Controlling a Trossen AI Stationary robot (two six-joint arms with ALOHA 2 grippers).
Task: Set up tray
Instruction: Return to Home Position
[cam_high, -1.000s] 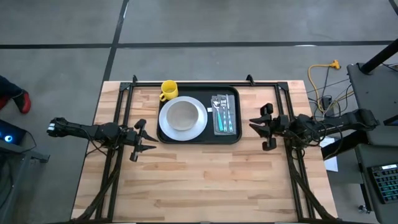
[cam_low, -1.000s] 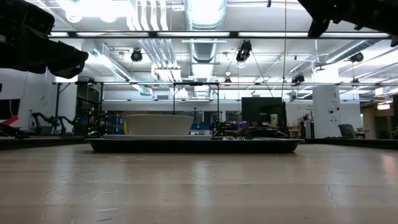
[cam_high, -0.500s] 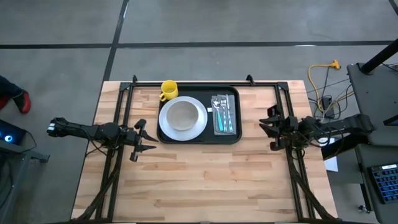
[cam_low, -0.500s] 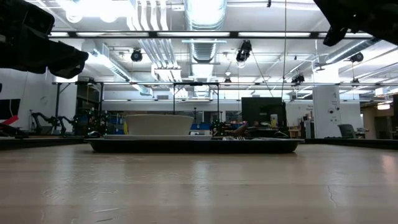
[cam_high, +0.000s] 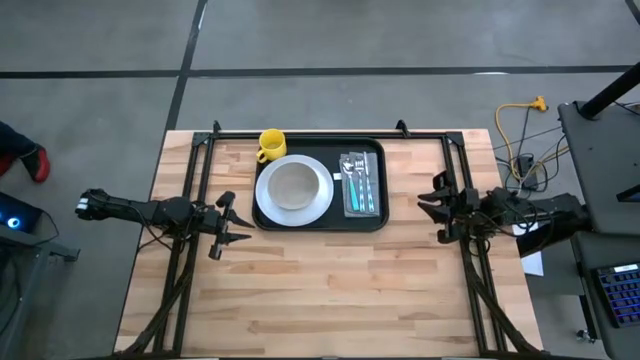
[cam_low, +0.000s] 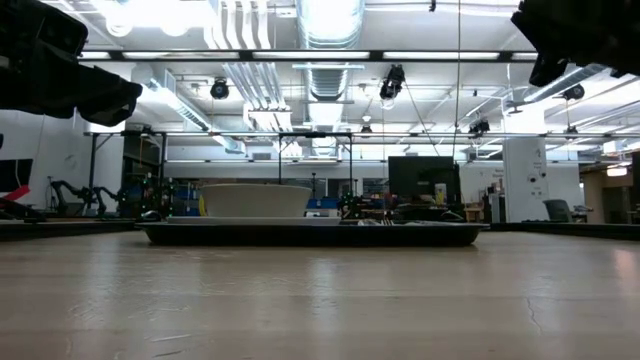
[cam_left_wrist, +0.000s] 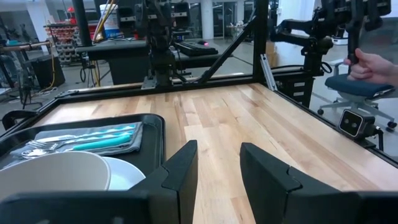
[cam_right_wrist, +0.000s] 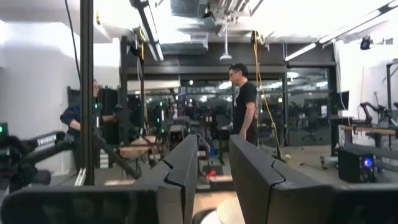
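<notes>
The black tray (cam_high: 322, 222) lies at the table's far middle. On it rest a white plate (cam_high: 318, 203) carrying a white bowl (cam_high: 292, 185), and a grey napkin (cam_high: 361, 205) with cutlery (cam_high: 358, 172) on top. A yellow mug (cam_high: 270, 145) stands in the tray's far left corner. My left gripper (cam_high: 238, 220) hovers open to the left of the tray, nothing between its fingers (cam_left_wrist: 186, 163). My right gripper (cam_high: 427, 211) hovers open to the right of the tray, tipped upward, and its fingers (cam_right_wrist: 186, 163) hold nothing.
Black frame rails (cam_high: 200, 170) run along the table's left, right and far sides. Bare wood (cam_high: 330, 290) fills the near half. A person (cam_right_wrist: 244, 106) stands in the room beyond, and a hand (cam_left_wrist: 373, 62) shows past the table's edge.
My right gripper has drawn back from the tray toward the table's right edge. The left arm and everything on the tray have stayed put.
</notes>
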